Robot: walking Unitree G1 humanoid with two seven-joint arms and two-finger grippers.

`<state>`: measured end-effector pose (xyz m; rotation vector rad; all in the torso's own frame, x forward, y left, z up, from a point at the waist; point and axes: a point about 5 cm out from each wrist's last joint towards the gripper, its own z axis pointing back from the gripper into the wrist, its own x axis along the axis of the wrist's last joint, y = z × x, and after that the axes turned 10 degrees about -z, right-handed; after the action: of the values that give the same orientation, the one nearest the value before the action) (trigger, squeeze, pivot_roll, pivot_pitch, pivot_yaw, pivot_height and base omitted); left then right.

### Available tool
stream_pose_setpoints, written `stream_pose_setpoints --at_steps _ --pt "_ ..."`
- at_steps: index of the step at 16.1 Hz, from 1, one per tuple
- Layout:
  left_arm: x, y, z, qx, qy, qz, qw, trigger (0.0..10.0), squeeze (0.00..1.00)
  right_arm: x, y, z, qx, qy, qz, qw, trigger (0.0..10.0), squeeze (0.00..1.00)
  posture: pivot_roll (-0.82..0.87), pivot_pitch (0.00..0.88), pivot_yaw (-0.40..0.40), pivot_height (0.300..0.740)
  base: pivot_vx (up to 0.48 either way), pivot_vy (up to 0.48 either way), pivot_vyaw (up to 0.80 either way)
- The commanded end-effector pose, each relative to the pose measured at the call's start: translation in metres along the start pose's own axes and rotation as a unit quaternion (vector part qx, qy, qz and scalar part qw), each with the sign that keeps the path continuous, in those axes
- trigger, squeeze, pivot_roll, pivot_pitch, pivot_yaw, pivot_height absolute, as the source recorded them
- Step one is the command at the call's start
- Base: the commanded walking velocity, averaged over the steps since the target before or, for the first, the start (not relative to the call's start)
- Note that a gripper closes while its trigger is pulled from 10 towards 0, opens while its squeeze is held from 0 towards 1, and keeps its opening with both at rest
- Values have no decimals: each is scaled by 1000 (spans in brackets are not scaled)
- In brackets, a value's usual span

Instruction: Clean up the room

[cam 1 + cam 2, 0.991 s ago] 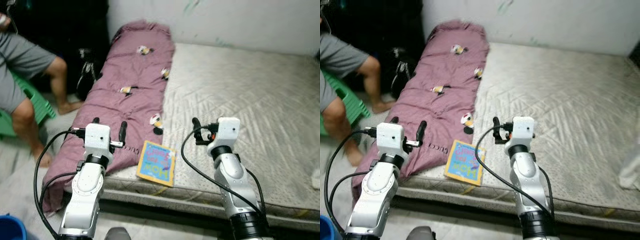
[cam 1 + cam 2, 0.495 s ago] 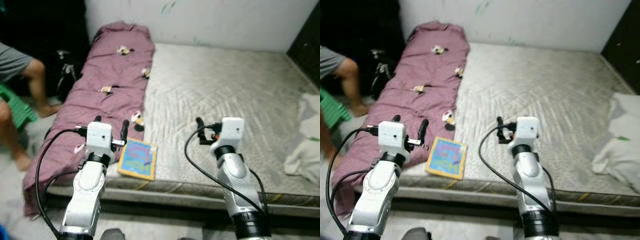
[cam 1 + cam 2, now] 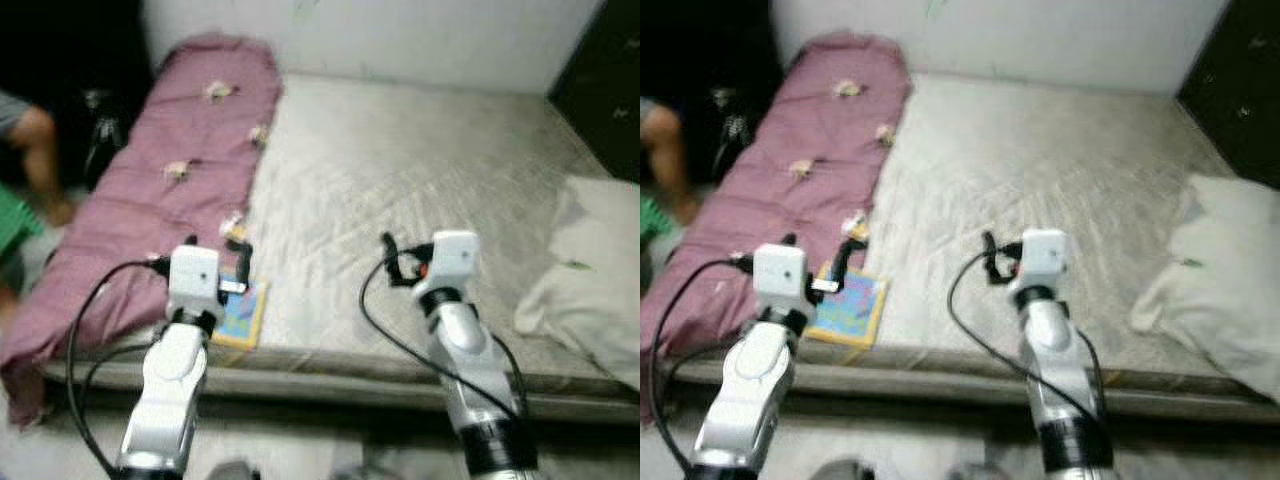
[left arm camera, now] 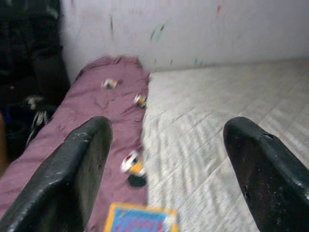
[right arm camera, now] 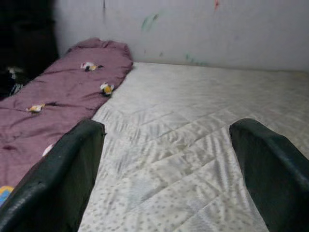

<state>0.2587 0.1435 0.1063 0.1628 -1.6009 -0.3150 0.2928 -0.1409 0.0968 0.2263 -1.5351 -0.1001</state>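
Observation:
A colourful book lies flat at the front edge of the grey mattress, beside a long purple blanket with small cartoon prints. A white pillow rests at the mattress's right side. My left gripper is open and raised well above the book, nothing between its fingers; the left wrist view shows the book below the fingers. My right gripper is raised over the mattress's front middle, open and holding nothing, as the right wrist view shows.
A person's leg and a green stool are at the far left, with a dark bag against the blanket. A white wall backs the mattress. A dark piece of furniture stands at the far right.
The camera has swung to the right: the person slid toward the left edge and the white pillow came into sight. Both arms keep the same raised pose, fingers still open.

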Motion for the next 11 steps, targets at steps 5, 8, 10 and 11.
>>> stream_pose_setpoints --at_steps 5,8,10,11 --pt "1 -5 0 -4 0 6 1000 10000 0 2 -7 0 -9 1 6 1000 10000 0 18 0 -52 740 0 -192 0" --pt "1 -4 0 1 1 5 1000 10000 0 2 -7 0 -9 1 6 1000 10000 0 16 0 -54 740 0 -270 0" --pt "1 -3 0 5 0 13 1000 10000 0 2 -7 0 -8 1 7 1000 10000 0 17 0 -56 740 0 0 0" --pt "1 -3 0 2 -2 15 1000 10000 0 2 -7 0 -8 1 7 1000 10000 0 16 0 -56 740 0 0 0"
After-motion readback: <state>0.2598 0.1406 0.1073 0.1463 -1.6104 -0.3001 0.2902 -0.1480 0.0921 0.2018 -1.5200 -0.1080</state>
